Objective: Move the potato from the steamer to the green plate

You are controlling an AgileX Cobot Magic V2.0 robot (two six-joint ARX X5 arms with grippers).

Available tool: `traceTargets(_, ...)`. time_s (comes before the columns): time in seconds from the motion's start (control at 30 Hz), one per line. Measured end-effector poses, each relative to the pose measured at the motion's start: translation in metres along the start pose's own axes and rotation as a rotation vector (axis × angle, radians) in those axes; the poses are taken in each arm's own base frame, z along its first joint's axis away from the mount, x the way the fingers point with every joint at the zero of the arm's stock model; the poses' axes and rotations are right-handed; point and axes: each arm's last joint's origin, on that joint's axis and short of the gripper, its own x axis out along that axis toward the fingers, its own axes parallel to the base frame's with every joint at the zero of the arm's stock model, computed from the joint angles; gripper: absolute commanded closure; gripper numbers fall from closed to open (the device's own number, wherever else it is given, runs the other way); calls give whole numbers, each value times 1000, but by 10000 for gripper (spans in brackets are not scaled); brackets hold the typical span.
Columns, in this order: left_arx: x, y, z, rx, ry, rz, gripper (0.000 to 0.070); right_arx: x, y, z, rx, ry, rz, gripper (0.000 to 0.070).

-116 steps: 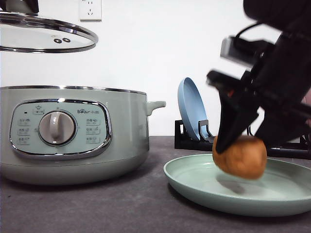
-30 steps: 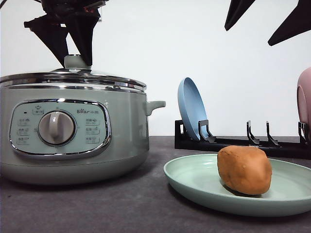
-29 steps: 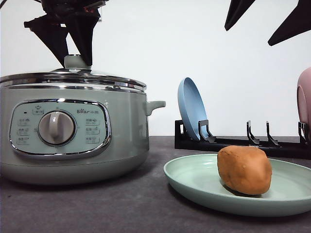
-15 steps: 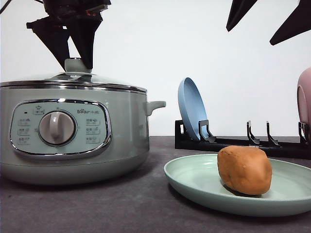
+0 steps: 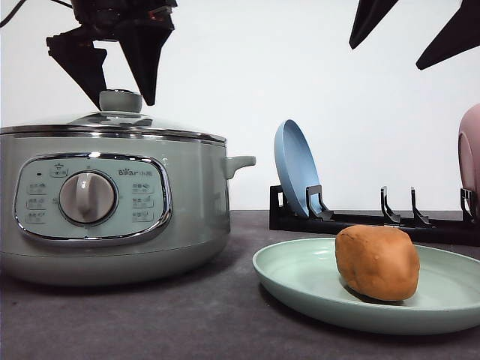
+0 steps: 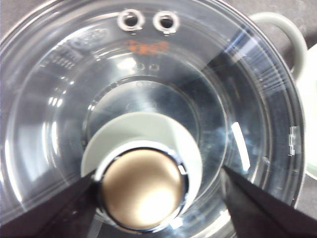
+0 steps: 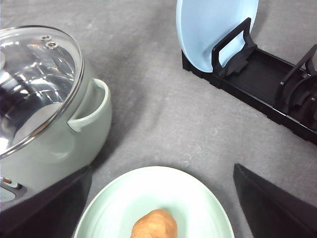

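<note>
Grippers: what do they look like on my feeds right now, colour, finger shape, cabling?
Both grippers, left and right, are matte black with flat fingers tapering to points. A thin dark cable loops beside the left gripper body. No markings are legible.

Pink plate [image 5: 470, 154] cut by right edge; steamer [image 5: 112, 202] cut at left; panel labels unreadable; green plate [image 5: 315, 281] clipped right.

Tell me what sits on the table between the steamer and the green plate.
Nothing: in the right wrist view, only bare grey table separates the steamer from the green plate. The front view agrees.
</note>
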Motion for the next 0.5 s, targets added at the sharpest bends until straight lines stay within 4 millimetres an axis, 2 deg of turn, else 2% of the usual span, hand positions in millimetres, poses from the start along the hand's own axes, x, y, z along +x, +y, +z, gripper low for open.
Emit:
traceTargets(0.1, -10, -1, -1, 2, -48, -1, 185, 0, 0, -1, -5, 8, 3, 119)
traceTargets(0.33, -66, -5, -22, 10, -201, -2, 189, 0, 1, -5, -22, 66, 68, 119)
traceTargets(0.5, -94, -11, -40, 21, -243, -15, 191, -1, 2, -10, -29, 136, 142, 120)
